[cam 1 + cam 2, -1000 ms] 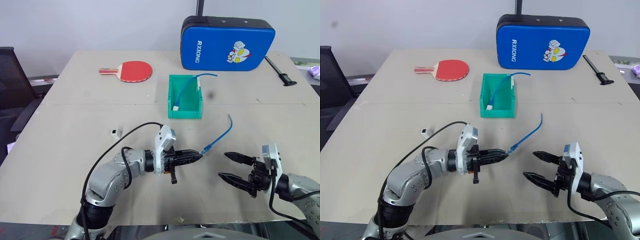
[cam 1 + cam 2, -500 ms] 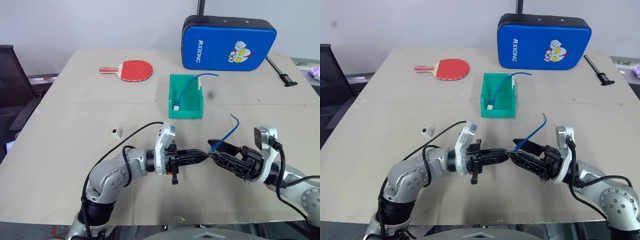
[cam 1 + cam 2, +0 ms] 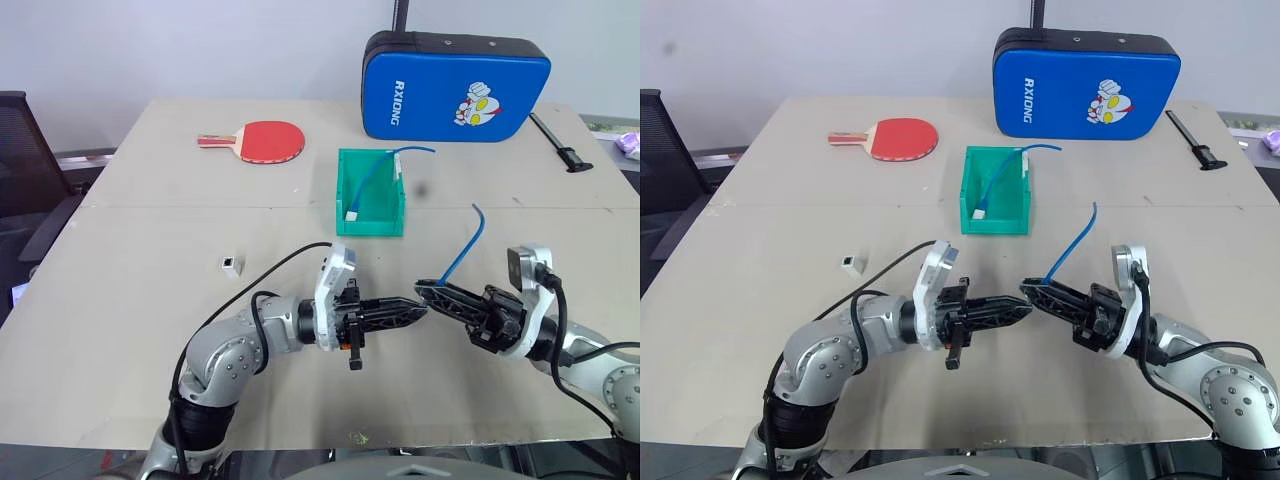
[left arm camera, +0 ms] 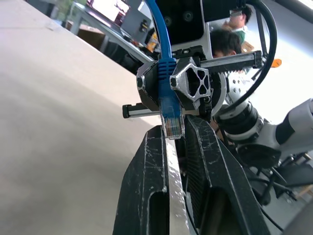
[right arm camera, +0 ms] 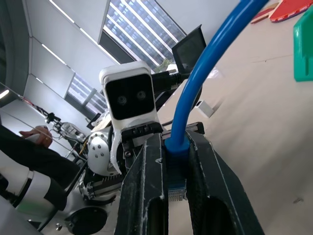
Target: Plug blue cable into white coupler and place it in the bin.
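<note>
Your right gripper [image 3: 428, 291] pinches the blue cable [image 3: 459, 250] near its plug. Your left gripper [image 3: 420, 308], fingers together, meets it tip to tip.

A beige table [image 3: 150, 300] of two boards, seam running 9 to 3 o'clock, fills the middle. Behind it, at 12 o'clock, stands a plain pale wall [image 3: 200, 45]. A dark chair [image 3: 25, 150] sits at 9 o'clock beside the table. The right wrist view catches ceiling light strips [image 5: 63, 29], a window [image 5: 142, 29] and a monitor [image 5: 188, 46].
</note>
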Robot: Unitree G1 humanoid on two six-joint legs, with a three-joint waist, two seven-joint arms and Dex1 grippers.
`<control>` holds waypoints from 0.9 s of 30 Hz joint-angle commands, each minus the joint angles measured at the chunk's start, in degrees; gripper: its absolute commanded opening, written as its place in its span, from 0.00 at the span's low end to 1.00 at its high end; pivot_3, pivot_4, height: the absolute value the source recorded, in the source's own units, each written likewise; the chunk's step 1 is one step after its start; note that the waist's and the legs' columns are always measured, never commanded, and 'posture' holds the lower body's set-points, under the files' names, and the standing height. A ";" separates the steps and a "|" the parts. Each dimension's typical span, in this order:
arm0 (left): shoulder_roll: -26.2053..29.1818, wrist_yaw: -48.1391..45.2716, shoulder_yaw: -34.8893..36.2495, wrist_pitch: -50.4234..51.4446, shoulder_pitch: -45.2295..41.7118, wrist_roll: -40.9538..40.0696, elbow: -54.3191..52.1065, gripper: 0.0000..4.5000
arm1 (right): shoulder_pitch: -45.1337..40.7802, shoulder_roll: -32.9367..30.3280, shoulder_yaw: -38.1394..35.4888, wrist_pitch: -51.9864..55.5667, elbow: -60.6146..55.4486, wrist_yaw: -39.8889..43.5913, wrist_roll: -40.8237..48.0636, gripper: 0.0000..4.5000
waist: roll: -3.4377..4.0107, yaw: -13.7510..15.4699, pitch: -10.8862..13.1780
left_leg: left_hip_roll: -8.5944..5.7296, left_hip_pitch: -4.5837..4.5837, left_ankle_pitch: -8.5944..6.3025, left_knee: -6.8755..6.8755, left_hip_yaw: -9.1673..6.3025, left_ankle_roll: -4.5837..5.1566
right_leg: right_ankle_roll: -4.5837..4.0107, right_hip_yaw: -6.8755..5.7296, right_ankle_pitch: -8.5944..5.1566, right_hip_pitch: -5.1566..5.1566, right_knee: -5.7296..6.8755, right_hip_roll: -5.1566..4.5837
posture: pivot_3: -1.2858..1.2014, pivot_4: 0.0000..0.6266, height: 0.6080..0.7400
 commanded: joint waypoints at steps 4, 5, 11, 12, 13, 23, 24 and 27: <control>0.18 4.80 2.48 -3.20 3.39 1.49 -2.06 0.48 | -2.46 0.28 -0.62 0.55 -1.05 2.08 2.71 0.00 | 0.00 -0.06 0.00 | 0.02 0.00 0.00 0.00 0.00 0.00 | -0.01 0.00 -0.01 0.00 0.00 0.00 | 0.52 0.24 0.91; 0.19 6.10 3.25 -3.60 4.49 1.60 -2.59 0.57 | -2.88 0.37 -0.63 0.55 -0.74 2.07 2.57 0.00 | 0.00 -0.12 0.00 | 0.02 0.01 0.00 0.00 0.00 0.00 | -0.01 0.02 0.00 0.00 0.00 0.00 | 0.52 0.24 0.91; 3.59 11.22 6.50 -15.51 20.12 12.43 -9.75 0.78 | -6.61 4.40 -0.57 -2.58 2.18 -2.16 -1.98 0.00 | 0.00 -0.41 0.03 | 0.12 0.03 0.00 -0.05 0.03 0.00 | -0.02 0.08 -0.01 -0.05 0.00 0.01 | 0.52 0.24 0.91; 3.60 14.63 6.82 -23.81 24.73 20.92 -9.50 0.78 | -7.74 6.05 -0.05 -4.51 3.01 -2.82 -5.10 0.00 | 0.02 -0.28 0.04 | 0.10 0.02 0.00 -0.08 0.06 0.00 | -0.03 0.11 -0.02 -0.07 -0.01 -0.01 | 0.52 0.24 0.91; 3.17 17.56 7.17 -30.35 28.20 27.27 -9.30 0.78 | -8.53 7.26 0.40 -6.02 3.56 -3.09 -7.70 0.00 | -0.02 -0.28 0.04 | 0.10 0.01 0.00 -0.10 0.09 0.00 | -0.03 0.13 -0.01 -0.10 -0.03 -0.02 | 0.52 0.24 0.91; -11.89 41.67 13.25 -52.31 44.70 49.73 -2.92 0.78 | -12.67 11.13 4.20 -11.34 8.01 2.71 -20.99 0.00 | -0.02 0.17 0.04 | 0.00 -0.27 -0.09 -0.16 0.14 0.14 | -0.03 0.14 0.02 -0.22 -0.40 -0.70 | 0.52 0.24 0.91; -12.98 43.23 14.41 -50.61 42.47 49.29 -1.67 0.78 | -12.96 11.35 4.46 -11.51 7.72 3.03 -21.61 0.00 | -0.01 0.17 0.05 | 0.00 -0.28 -0.09 -0.16 0.09 0.14 | -0.03 -0.03 0.02 -0.22 -0.40 -0.67 | 0.52 0.24 0.91; -14.27 47.68 16.45 -46.37 36.35 51.97 1.32 0.78 | -12.97 10.85 6.34 -13.49 6.26 5.44 -25.88 0.00 | -0.01 0.09 0.04 | 0.04 -0.34 -0.08 -0.15 -0.14 0.13 | -0.03 -0.41 0.02 -0.22 -0.32 -0.31 | 0.52 0.24 0.91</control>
